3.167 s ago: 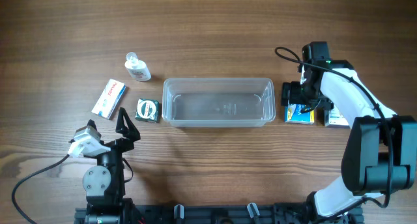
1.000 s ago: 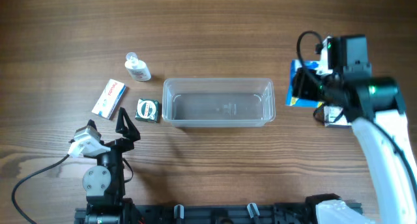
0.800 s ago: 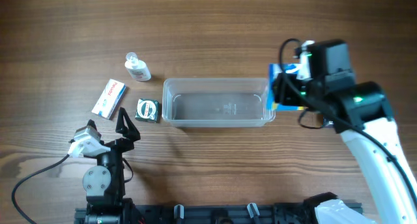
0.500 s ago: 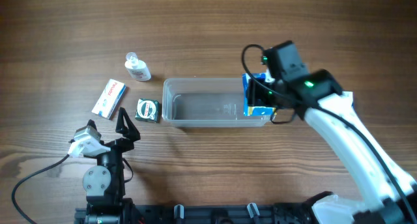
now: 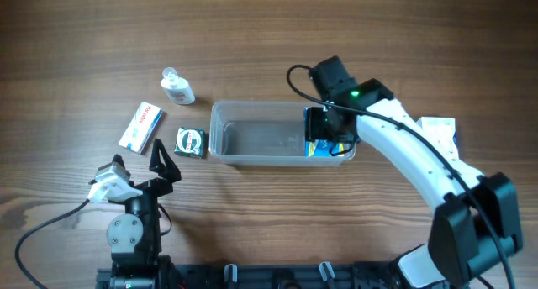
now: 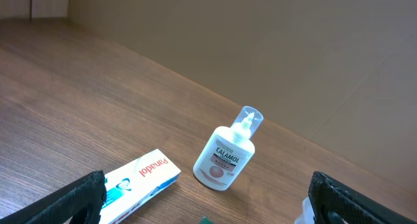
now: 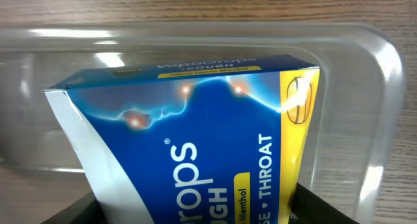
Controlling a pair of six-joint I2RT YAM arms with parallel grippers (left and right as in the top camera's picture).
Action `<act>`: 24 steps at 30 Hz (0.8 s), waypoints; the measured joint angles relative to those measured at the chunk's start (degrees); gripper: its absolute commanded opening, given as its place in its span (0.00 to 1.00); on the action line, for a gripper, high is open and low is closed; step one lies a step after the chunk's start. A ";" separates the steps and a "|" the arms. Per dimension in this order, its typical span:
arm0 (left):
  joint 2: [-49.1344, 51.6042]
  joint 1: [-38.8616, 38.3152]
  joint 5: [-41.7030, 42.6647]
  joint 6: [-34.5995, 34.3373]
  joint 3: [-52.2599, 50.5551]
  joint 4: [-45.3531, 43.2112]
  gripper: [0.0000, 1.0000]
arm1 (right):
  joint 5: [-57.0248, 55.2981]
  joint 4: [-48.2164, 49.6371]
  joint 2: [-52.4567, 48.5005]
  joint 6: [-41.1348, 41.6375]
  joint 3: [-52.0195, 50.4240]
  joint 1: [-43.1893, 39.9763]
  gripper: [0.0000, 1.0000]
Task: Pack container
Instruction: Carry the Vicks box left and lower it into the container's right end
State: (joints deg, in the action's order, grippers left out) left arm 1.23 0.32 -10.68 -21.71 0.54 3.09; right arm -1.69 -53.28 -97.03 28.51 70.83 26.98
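Observation:
The clear plastic container (image 5: 252,133) sits mid-table. My right gripper (image 5: 326,131) is shut on a blue and yellow VapoDrops box (image 5: 324,146) and holds it inside the container's right end. In the right wrist view the box (image 7: 208,152) fills the frame, with the container's rim (image 7: 384,74) behind it and my fingers at both lower corners. My left gripper (image 5: 164,160) is open and empty near the front left of the table. In the left wrist view its fingertips (image 6: 208,201) frame a Calamol bottle (image 6: 228,155) and a Panadol box (image 6: 140,178).
Left of the container lie the small white bottle (image 5: 177,87), the white Panadol box (image 5: 140,126) and a small dark green box (image 5: 190,142). A white box (image 5: 441,129) lies at the right, partly under my right arm.
My right gripper has carried the blue box left from the table's right side, over the container's rim, and lowered it into the container's right end. The left arm has not moved.

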 measured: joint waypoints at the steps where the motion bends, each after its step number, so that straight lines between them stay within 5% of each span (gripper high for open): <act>1: 0.00 0.00 0.00 0.00 0.00 -0.02 1.00 | -0.46 0.00 -0.35 0.20 0.00 0.09 0.68; 10: 0.00 0.00 0.00 0.00 0.00 -0.02 1.00 | -2.32 0.57 -3.28 0.83 -0.11 0.09 0.81; 24: 0.00 0.00 0.00 0.00 0.00 -0.02 1.00 | -2.69 2.14 0.68 -1.60 -0.20 0.09 0.83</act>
State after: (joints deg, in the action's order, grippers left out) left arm 1.23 0.32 -10.68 -21.71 0.54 3.07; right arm -4.38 -51.13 -96.36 26.92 70.63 27.07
